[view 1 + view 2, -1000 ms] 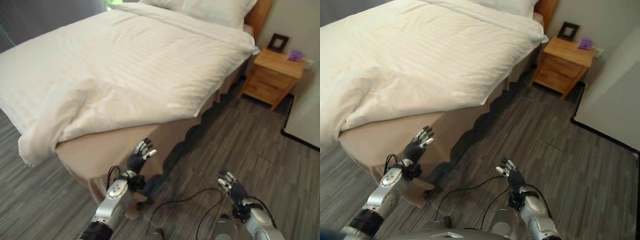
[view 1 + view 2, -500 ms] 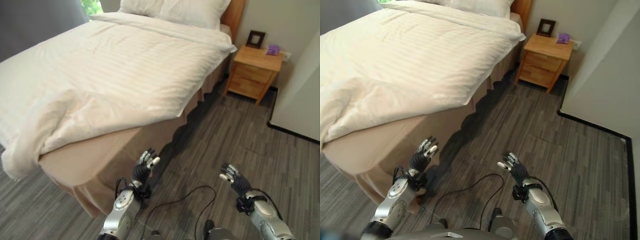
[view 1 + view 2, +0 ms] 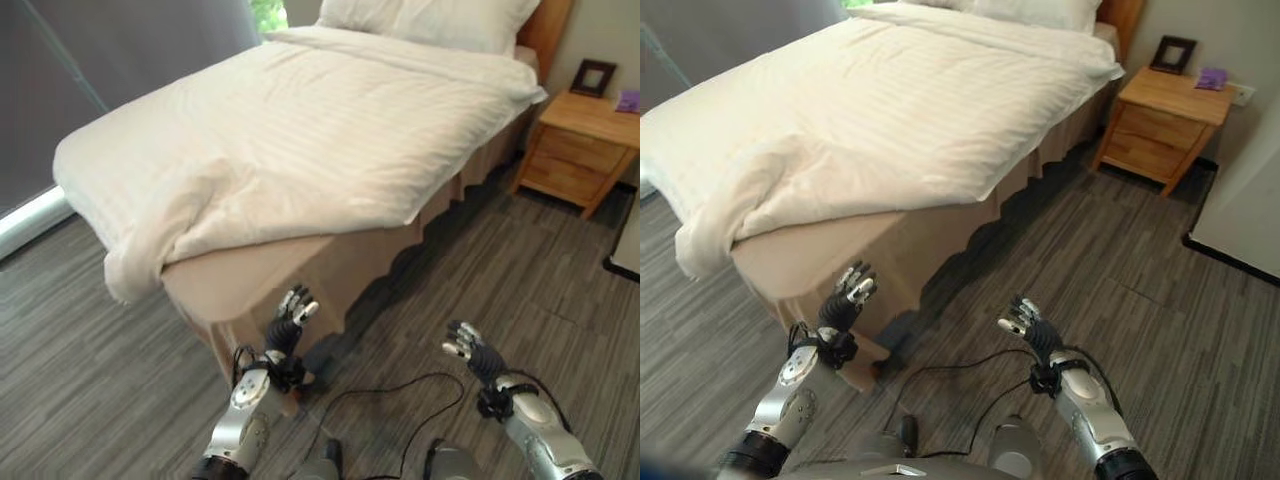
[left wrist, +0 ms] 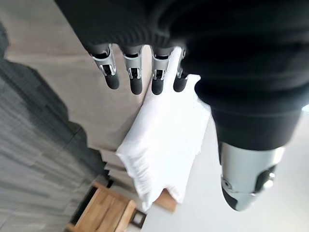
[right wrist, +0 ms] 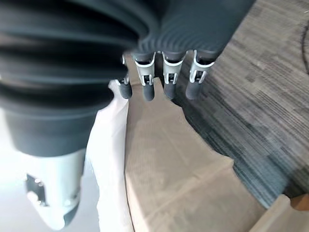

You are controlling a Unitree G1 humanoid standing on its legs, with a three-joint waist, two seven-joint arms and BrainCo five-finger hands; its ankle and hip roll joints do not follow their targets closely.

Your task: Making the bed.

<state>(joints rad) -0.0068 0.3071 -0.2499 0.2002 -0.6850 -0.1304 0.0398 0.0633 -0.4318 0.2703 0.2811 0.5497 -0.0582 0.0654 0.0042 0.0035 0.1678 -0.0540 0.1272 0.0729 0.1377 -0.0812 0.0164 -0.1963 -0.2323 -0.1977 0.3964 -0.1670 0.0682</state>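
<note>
Two hands hang low over the grey plank floor [image 3: 120, 330], short of the bed's foot corner. The left hand [image 3: 285, 325] is raised in front of the beige bed skirt [image 3: 260, 285], near it but not touching; its fingers [image 4: 133, 72] are straight and apart, holding nothing. The right hand [image 3: 468, 348] hovers over bare floor well apart from the bed, its fingers [image 5: 166, 77] likewise straight and empty. Open floor runs along the bed's right side up to the wooden nightstand [image 3: 580, 140], and a broad strip lies free on the left, toward the grey curtain [image 3: 120, 50].

The white duvet [image 3: 320, 130] covers the bed [image 3: 810, 250] and lies mostly smooth toward the pillows [image 3: 440, 20]. At the foot corner it is bunched into a thick rolled fold [image 3: 150, 240] that droops over the left edge, leaving a band of the beige base uncovered at the foot.

The headboard [image 3: 555, 25] is cut off by the frame's top edge. A small dark picture frame [image 3: 592, 75] stands on the nightstand; what it holds cannot be made out.
</note>
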